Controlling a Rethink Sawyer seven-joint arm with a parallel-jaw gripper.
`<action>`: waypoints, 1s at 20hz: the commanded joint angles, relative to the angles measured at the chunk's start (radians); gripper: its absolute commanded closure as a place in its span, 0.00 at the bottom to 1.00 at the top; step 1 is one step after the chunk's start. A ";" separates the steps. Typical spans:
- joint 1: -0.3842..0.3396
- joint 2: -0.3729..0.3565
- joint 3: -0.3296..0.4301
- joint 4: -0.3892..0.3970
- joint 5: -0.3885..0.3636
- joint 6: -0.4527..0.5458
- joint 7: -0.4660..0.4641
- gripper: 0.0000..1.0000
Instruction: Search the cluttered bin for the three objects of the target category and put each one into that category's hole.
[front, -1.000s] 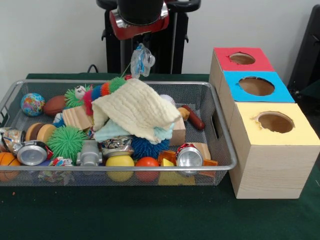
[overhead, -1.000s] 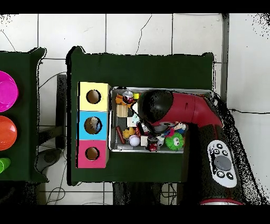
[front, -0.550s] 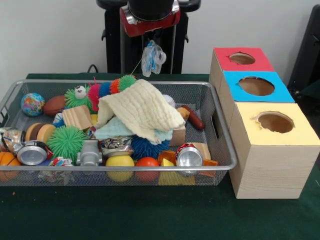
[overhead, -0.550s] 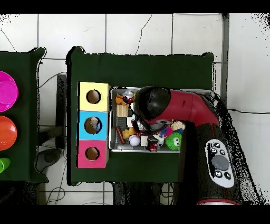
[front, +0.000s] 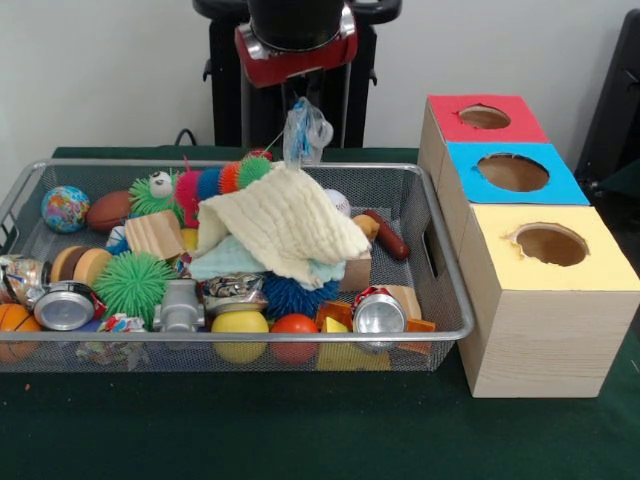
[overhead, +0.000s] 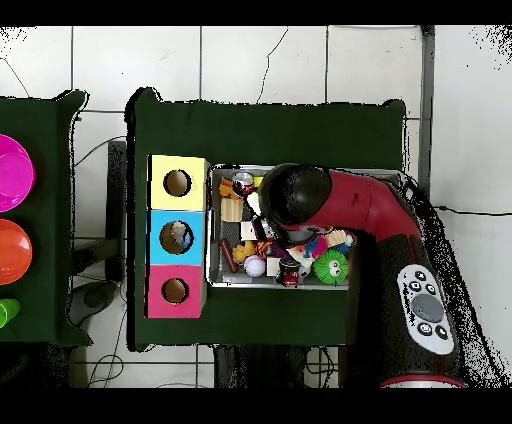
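Note:
My gripper (front: 301, 98) hangs over the back of the wire bin (front: 250, 338), shut on a crumpled clear-and-blue plastic wrapper (front: 306, 128). The wrapper dangles just above a cream knitted cloth (front: 280, 222) that tops the pile. At the right stand three wooden boxes with holes: red (front: 485, 118), blue (front: 513, 172) and yellow (front: 548, 243). In the overhead view the arm (overhead: 330, 205) hides the gripper and most of the bin (overhead: 212, 232). Something pale lies inside the blue box's hole (overhead: 177, 237).
The bin holds two crushed cans (front: 65, 305) (front: 378, 312), a green spiky ball (front: 135, 285), a caterpillar toy (front: 205, 182), a globe ball (front: 65, 208), a wood block (front: 155, 235), a sausage (front: 388, 236) and several small balls. Green cloth (front: 300, 430) covers the table.
The gripper carried the wrapper to the right in the front view, away from the bin's middle. The cloth pile shifted a little.

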 joint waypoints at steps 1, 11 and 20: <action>-0.094 -0.008 0.207 0.161 0.165 -0.382 0.040 1.00; -0.256 0.118 0.372 0.223 0.126 -0.725 0.026 1.00; -0.315 0.142 0.435 0.283 0.063 -0.831 0.073 1.00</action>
